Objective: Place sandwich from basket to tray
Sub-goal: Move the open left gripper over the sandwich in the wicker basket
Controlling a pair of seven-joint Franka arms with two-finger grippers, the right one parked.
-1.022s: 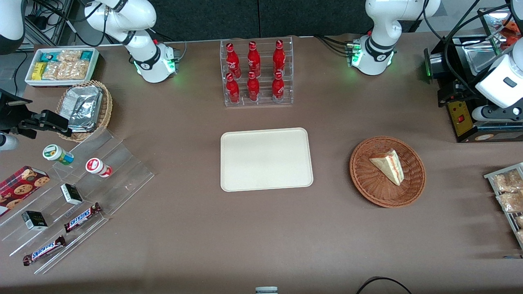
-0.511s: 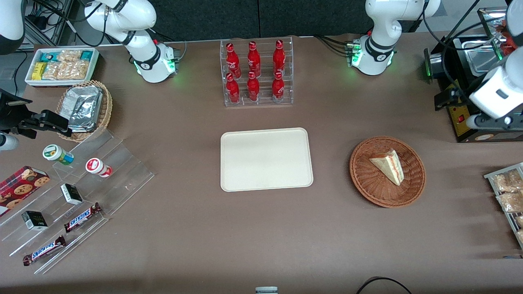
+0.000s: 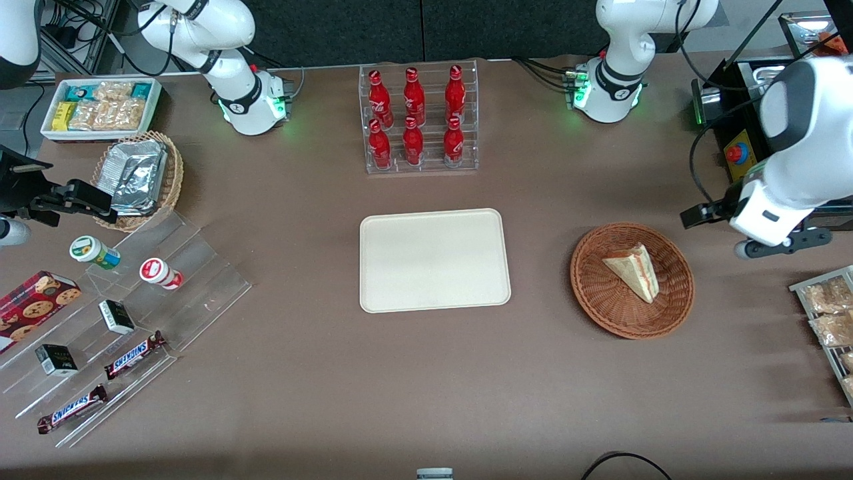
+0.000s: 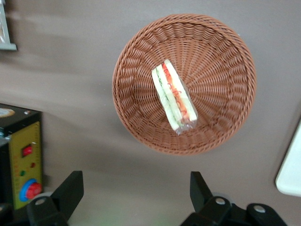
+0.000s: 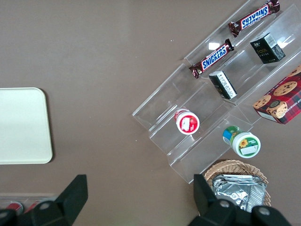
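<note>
**Clutter around your brown table**

At the edge of the table farthest from the front camera, you had a clear rack holding six red bottles. Toward the parked arm's end sat a white bin of snack packets, and nearer the camera a tan wicker basket of foil packets. Nearer still, a clear stepped stand carried a green-lidded cup, a red-lidded cup, two small dark boxes, two Snickers bars and a cookie box. Toward the working arm's end you had a black control box with a red button and a wire rack of snack bags.
</note>
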